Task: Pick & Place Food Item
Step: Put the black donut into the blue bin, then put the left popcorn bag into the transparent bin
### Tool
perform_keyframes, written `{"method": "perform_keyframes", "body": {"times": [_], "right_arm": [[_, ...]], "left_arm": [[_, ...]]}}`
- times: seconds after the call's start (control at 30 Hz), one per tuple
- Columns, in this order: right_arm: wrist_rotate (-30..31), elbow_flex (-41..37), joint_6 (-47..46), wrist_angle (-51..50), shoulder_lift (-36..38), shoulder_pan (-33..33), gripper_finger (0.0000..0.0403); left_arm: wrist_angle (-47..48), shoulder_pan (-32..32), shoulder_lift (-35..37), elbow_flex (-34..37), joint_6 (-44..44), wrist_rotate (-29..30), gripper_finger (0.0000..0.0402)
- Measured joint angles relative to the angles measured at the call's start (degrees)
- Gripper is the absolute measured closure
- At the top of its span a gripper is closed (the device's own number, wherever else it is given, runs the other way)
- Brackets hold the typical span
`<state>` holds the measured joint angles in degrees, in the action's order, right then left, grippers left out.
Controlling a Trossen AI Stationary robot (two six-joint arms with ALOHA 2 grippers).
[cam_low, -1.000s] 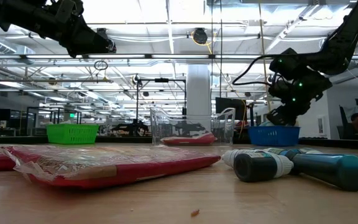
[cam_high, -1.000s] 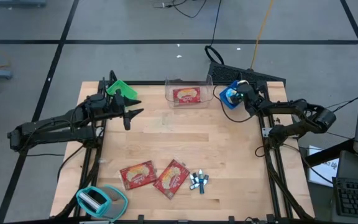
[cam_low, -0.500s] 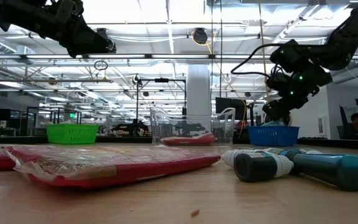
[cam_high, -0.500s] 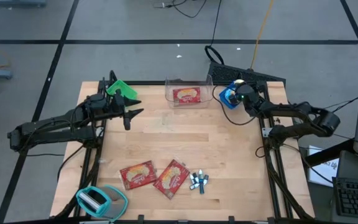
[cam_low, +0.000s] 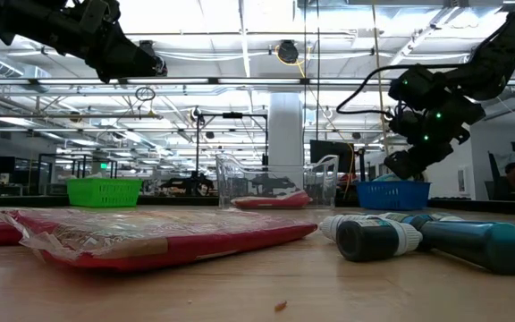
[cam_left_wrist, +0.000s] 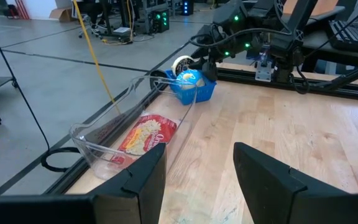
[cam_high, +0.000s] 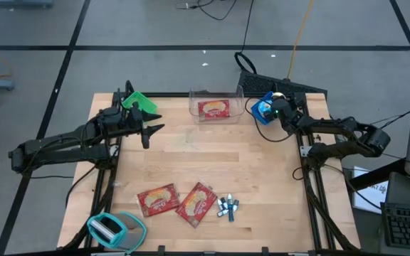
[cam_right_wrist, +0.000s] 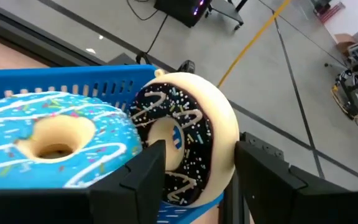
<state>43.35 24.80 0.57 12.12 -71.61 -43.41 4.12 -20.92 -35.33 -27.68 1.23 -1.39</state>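
At the far right corner of the counter (cam_high: 205,171), the right pincer (cam_right_wrist: 194,177) stands with jaws parted just above the blue basket (cam_high: 264,110) — best lifted straight clear, so neither finger snags the chocolate donut (cam_right_wrist: 185,146) leaning on its wall. That basket also holds a blue-iced donut (cam_right_wrist: 58,143); the clear bin (cam_high: 216,105) holds a red packet (cam_high: 213,109), the green basket (cam_high: 139,101) sits beside the idle left pincer (cam_high: 151,131) — wide, empty.

At the worktop's (cam_high: 262,185) far edge a clear bin (cam_high: 216,105) holding a packet (cam_high: 213,109) sits between two baskets (cam_high: 139,101), the right basket (cam_high: 263,110) holding two doughnuts (cam_right_wrist: 185,146), with two packets (cam_high: 157,199), small bottles (cam_high: 227,207) and a tape dispenser (cam_high: 114,229) along the near edge.
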Motion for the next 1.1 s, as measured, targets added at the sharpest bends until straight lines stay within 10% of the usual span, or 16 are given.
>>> {"method": "perform_keyframes", "body": {"times": [0.33,0.8,1.1], "right_arm": [[-1.43,0.0,-6.04,-2.87,5.71,0.03,0.0214],[-19.14,0.02,-14.92,-5.07,17.72,1.42,0.0217],[-39.03,0.02,-13.45,-2.52,23.84,14.64,0.023]], "left_arm": [[0.0,0.0,-0.01,0.0,0.0,0.01,0.0215],[-0.02,0.0,-0.01,0.0,0.0,0.0,0.0215],[-0.02,0.02,0.0,0.0,0.0,0.0,0.0215]]}}
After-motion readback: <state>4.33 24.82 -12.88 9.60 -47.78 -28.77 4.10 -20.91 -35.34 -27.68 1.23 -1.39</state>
